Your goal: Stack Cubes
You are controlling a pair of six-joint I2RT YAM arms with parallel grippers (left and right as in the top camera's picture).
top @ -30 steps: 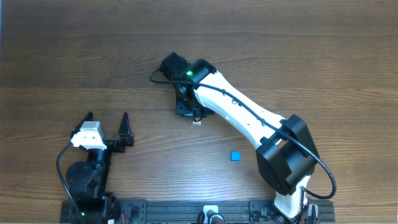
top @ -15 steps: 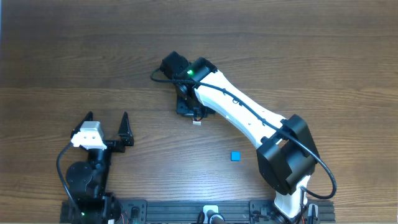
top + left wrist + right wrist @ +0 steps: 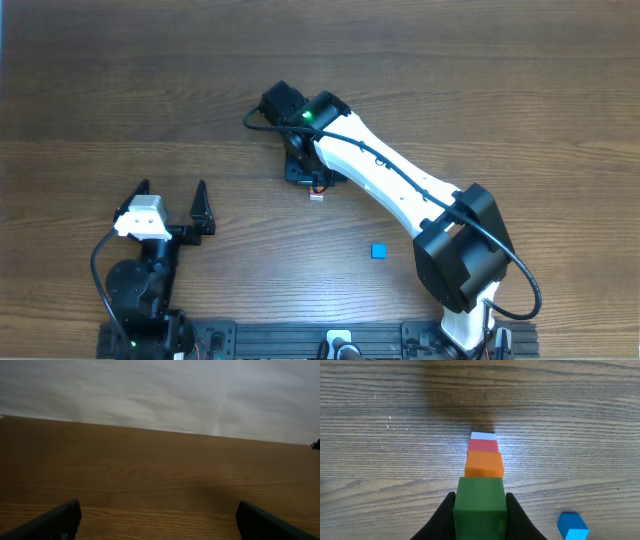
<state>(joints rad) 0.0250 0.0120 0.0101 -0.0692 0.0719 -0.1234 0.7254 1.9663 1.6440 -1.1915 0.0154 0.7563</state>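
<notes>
Top view looks down on a bench (image 3: 100,80) of dark brown wood-grain laminate, its streaks running side to side under a dull sheen. In the left wrist view the board ends at a straight far edge against a pale, grey-white wall (image 3: 150,390). A small blue cube (image 3: 378,250) with sharp edges and a matte face sits alone on the grain. Up and to the left of the blue cube, the right gripper (image 3: 480,507) has its black jaws closed on the sides of a green cube (image 3: 479,497). The green cube sits at the top of a column of an orange cube (image 3: 484,464), a red cube (image 3: 483,446) and a white cube (image 3: 483,436), with white the lowest. I cannot tell whether green is touching orange. All the cubes look like plain, solid-coloured blocks of one size. Well to the left of the blue cube, near its own base, the left gripper (image 3: 172,200) rests with its pointed black jaws spread wide and nothing between them.
</notes>
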